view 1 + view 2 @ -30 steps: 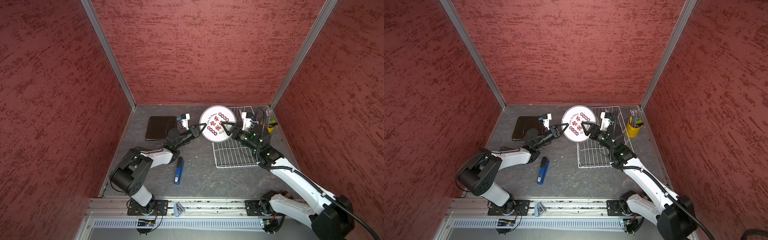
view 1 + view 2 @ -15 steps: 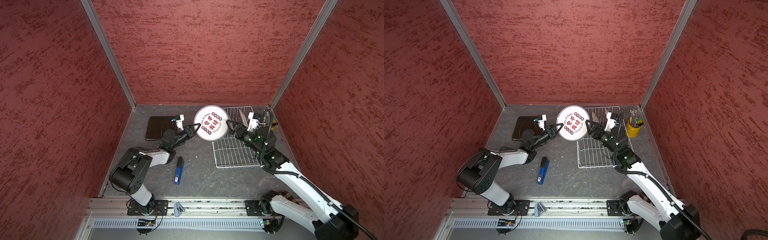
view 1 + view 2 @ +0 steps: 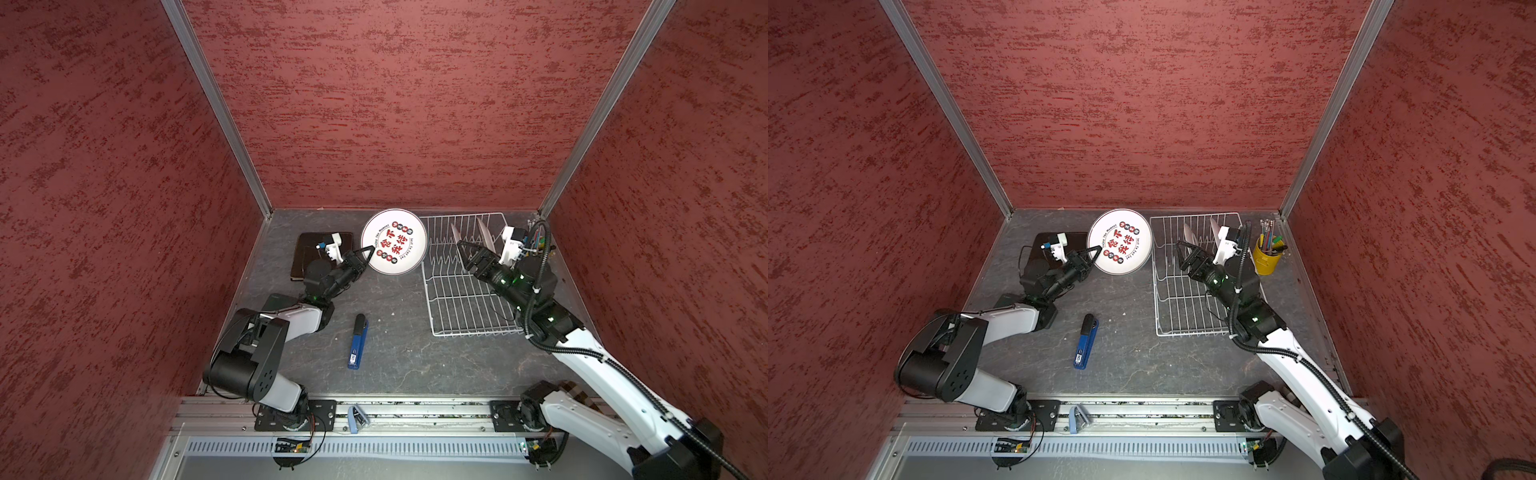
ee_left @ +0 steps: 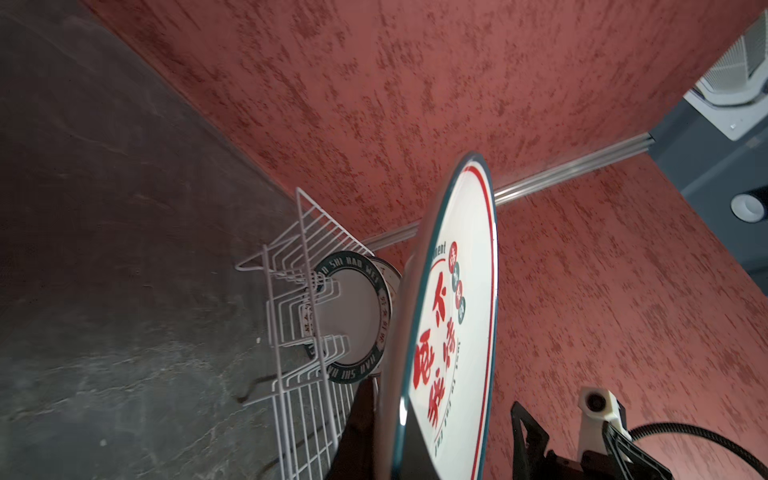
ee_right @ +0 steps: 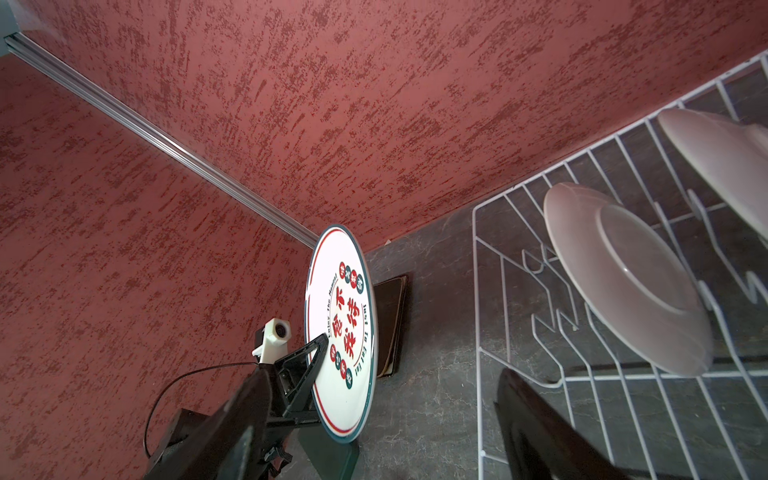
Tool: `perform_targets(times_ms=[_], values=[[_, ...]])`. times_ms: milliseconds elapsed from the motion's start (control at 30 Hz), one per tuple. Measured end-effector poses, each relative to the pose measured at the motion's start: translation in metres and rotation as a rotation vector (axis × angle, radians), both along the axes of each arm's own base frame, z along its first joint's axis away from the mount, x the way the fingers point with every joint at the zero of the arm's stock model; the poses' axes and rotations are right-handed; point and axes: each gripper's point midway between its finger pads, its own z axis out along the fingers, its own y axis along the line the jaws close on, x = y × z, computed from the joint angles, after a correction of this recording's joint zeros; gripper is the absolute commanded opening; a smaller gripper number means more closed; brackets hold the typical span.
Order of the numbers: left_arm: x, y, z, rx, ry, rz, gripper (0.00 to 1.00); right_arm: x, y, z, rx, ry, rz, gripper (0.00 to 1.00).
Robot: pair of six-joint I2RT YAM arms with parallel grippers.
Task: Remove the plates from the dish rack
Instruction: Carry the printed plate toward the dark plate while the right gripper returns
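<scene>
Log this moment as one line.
left tool: shut on round plate | right tool: open over dish rack | two plates racked

Square plates (image 3: 300, 259) partly hidden under left arm (image 3: 322, 274); 1 rack plate (image 5: 727, 166) cut by edge.

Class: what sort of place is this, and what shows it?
Probably a robot test cell, not a kitchen: red panel walls in aluminium framing, two robot arms bolted to a front rail, and a dish rack on the tabletop.
</scene>
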Motion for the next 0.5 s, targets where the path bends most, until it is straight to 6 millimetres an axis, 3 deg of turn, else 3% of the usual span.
perform_targets(times_ms=[200, 500], values=[[0.014, 0.028, -0.032, -0.026, 0.136, 0.075, 0.0, 0.001, -0.001, -0.001, -0.008, -0.002, -0.004, 0.86], [0.019, 0.038, -0.102, -0.021, 0.369, 0.1, 0.0, 0.006, 0.002, -0.012, -0.029, 0.023, -0.003, 0.86]])
